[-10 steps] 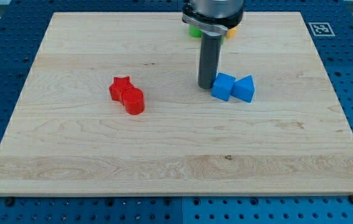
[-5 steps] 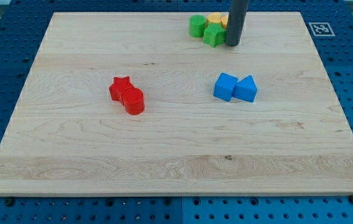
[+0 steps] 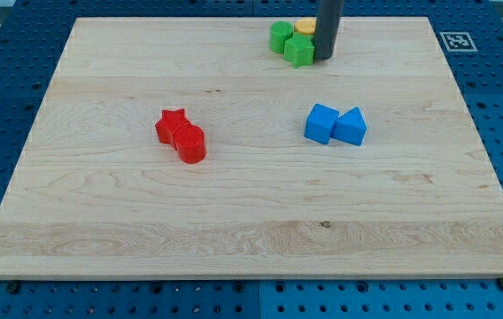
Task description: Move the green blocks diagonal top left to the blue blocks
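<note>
Two green blocks sit near the view's top edge: a round one and a star-like one, touching each other. My tip stands just to the right of the green star-like block, touching or nearly touching it. Two blue blocks lie right of the board's middle: a cube-like one and a triangular one, side by side. The green blocks lie above and slightly left of the blue ones.
A yellow block sits behind the green ones, partly hidden by the rod. A red star and a red cylinder touch each other left of the middle. The wooden board lies on a blue pegboard.
The rod went from beside the blue cube up to the view's top, right of the green blocks, then shifted slightly left and up against the green star-like block.
</note>
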